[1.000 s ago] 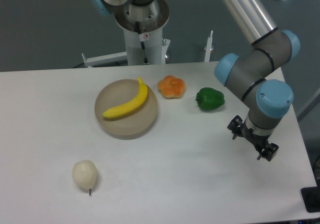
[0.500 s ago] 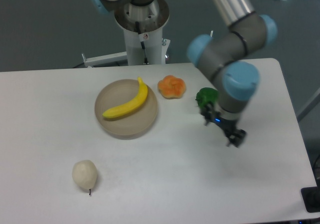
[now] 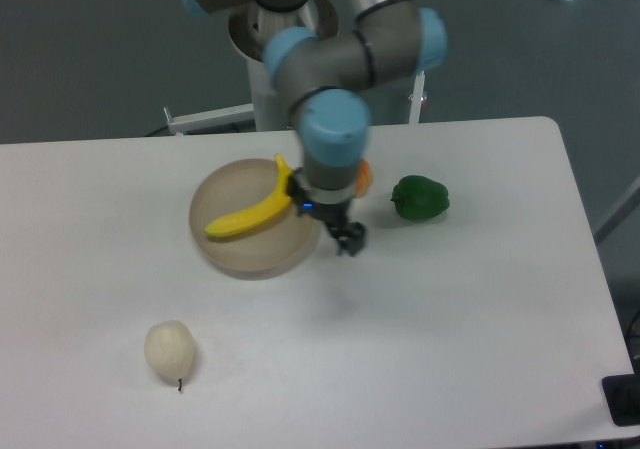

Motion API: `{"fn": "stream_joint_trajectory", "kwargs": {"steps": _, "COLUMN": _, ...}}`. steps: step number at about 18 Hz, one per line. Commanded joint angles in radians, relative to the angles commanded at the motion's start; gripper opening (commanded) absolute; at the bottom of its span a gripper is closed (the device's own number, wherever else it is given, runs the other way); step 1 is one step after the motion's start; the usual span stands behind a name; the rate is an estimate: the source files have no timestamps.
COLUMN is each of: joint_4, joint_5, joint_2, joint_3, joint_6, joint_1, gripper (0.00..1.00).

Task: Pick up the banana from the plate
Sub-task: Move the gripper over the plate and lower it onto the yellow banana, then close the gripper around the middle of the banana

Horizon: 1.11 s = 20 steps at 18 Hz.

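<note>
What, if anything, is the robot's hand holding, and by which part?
Nothing: the hand hangs beside the plate, while the banana lies on it.

No readable text, labels, brands or numbers anywhere in view; small sticker on robot base column (image 3: 268, 89) mostly hidden behind arm, too blurred to read
</note>
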State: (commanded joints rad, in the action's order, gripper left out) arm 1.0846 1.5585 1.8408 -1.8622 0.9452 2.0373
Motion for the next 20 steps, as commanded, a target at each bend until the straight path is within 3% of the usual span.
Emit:
{"fn": "stream_joint_trajectory", "kwargs": {"steps": 6, "joint_4": -0.153, "joint_5": 0.002, "joint_2": 0.014, "joint_3": -0.106, "joint_6": 0.030, "joint_1": -0.034, "gripper": 1.00}}
{"fn": "stream_joint_trajectory", "kwargs": {"steps": 11, "joint_4": -0.163, "joint_5": 0.006, "joint_2": 0.020, "joint_3": -0.170, "joint_6": 0.060, "joint_1": -0.034, "gripper": 1.00}}
{"fn": "stream_joint_trajectory", "kwargs": {"steps": 15, "joint_4": -0.161, "joint_5": 0.006, "joint_2": 0.014, "joint_3": -0.183, "joint_6": 0.061, "joint_1": -0.034, "gripper": 1.00}}
{"fn": "stream_joint_trajectory", "kwargs": {"steps": 20, "joint_4": -0.158, "joint_5": 0.008, "joint_2": 0.011, "joint_3": -0.183, "joint_6": 0.064, "joint_1": -0.032, "gripper": 0.22}}
